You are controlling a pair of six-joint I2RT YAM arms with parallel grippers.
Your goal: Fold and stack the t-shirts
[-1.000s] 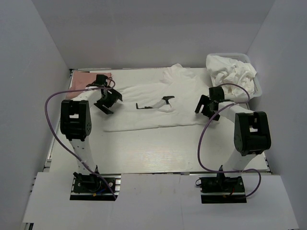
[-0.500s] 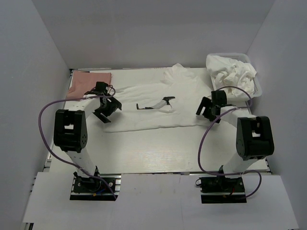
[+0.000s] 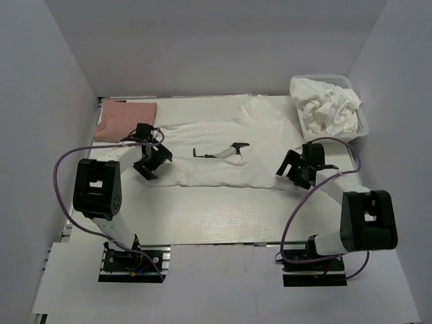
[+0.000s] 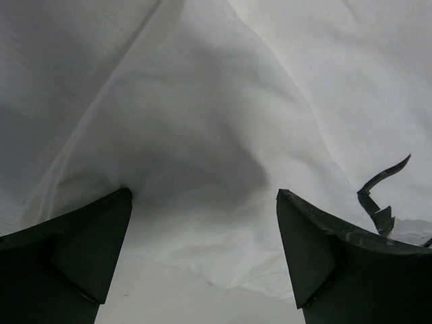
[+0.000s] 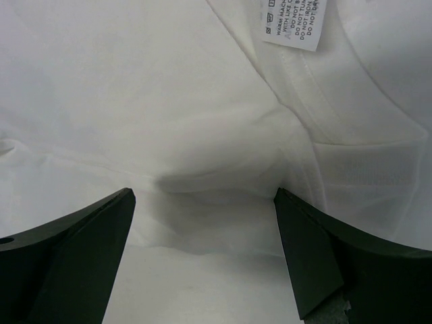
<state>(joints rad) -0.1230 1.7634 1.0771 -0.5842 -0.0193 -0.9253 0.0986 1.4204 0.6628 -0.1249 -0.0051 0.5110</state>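
A white t-shirt (image 3: 223, 145) lies spread across the middle of the table, with its near hem running left to right. My left gripper (image 3: 150, 162) is open at the shirt's near left corner. In the left wrist view the hem (image 4: 202, 236) lies between the gripper's (image 4: 202, 199) spread fingers. My right gripper (image 3: 297, 170) is open at the near right corner, and the shirt edge (image 5: 202, 229) lies between its (image 5: 202, 196) fingers. A care label (image 5: 293, 23) shows further up. A folded salmon-pink shirt (image 3: 126, 119) lies at the back left.
A white lattice basket (image 3: 361, 121) at the back right holds crumpled white shirts (image 3: 327, 101). A thin dark strip (image 3: 217, 150) lies on the spread shirt and also shows as a dark strip (image 4: 381, 192) in the left wrist view. Bare table (image 3: 216, 216) lies in front of the hem.
Both grippers have come toward the near edge of the table, to the shirt's near hem. The left one moved further. Both stayed open.
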